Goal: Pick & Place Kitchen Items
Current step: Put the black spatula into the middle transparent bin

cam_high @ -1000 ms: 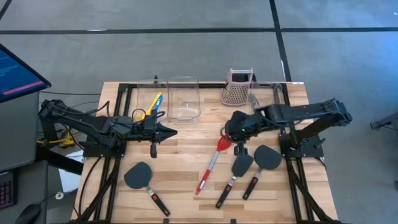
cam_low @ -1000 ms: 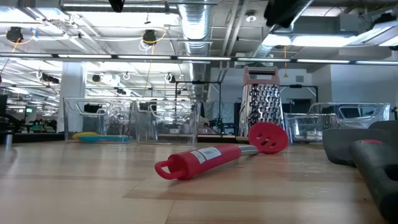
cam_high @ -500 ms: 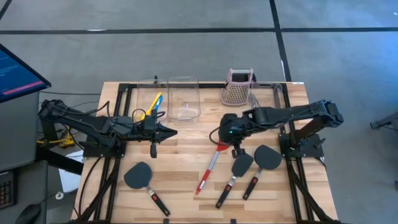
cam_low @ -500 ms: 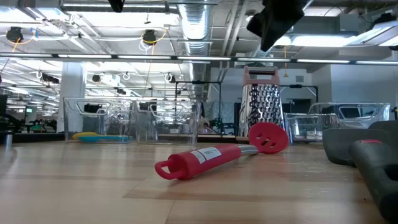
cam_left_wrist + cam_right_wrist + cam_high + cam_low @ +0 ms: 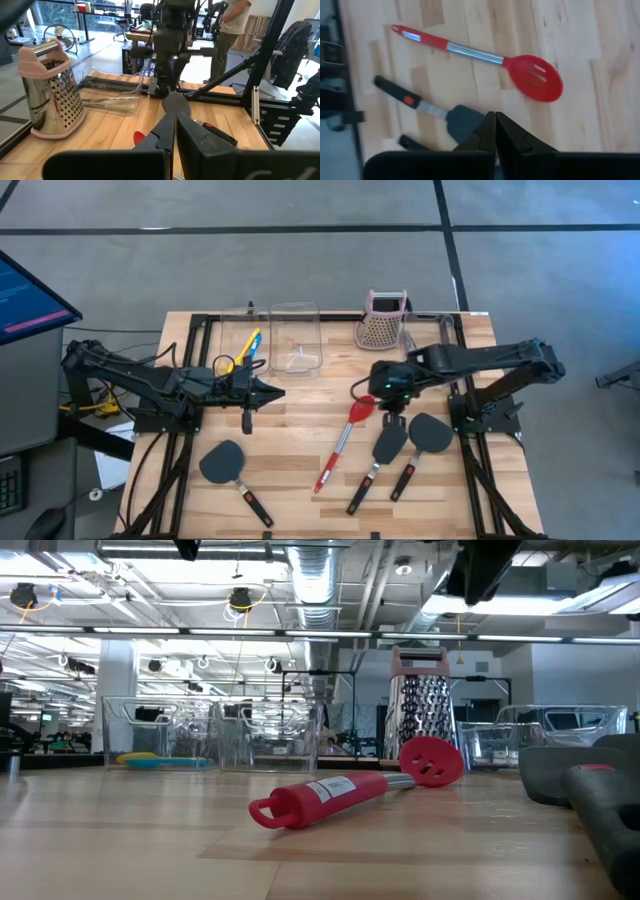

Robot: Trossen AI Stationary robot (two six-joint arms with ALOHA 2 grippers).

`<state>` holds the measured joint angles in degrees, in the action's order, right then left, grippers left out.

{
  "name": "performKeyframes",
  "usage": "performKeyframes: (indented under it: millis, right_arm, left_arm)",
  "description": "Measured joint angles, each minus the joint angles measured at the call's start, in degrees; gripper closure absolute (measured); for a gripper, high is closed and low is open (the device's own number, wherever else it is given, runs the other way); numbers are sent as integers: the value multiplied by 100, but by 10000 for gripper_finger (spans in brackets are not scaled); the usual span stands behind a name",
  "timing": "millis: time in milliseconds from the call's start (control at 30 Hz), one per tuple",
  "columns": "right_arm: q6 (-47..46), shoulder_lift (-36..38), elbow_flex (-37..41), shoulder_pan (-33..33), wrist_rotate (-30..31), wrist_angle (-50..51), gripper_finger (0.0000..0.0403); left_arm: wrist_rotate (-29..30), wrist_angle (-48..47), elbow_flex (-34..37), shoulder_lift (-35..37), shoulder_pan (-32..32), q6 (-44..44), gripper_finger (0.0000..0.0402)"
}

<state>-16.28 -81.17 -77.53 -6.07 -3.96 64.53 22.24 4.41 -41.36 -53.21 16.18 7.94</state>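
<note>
The left gripper [image 5: 272, 391] is waiting mid-table with fingers pressed together, while the red spoon [image 5: 340, 443] is lying near the table's centre, and the right gripper [image 5: 390, 412], also pinched closed and empty, is hovering just beside its bowl.

floor: grey concrete [image 5: 300, 270] with dark seams | tabletop: light wood planks [image 5: 300, 430] on a black frame | ceiling: exposed silver ducts [image 5: 310, 580], long strip lights | left side: a monitor [image 5: 25, 295] glowing blue | far back: desks, office chairs, a person standing [image 5: 235, 25]
</note>
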Motion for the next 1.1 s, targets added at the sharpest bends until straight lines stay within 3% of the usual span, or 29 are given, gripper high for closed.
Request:
performKeyframes:
  millis: [233, 433, 767, 1100]
  right_arm:
    - [65, 471, 235, -468, 452, 227, 403]
    - [25, 505, 325, -1218, 265, 830, 403]
    - [-1306, 499, 327, -2244, 34, 1064, 403]
    - [-2625, 499, 327, -2467, 21, 997, 403]
  left_arm:
    - [1, -101, 0, 0, -1, -10, 399]
    - [0, -118, 0, 0, -1, -16, 399]
    - [2, -173, 0, 0, -15, -19, 399]
    - [2, -193, 0, 0, -12, -19, 399]
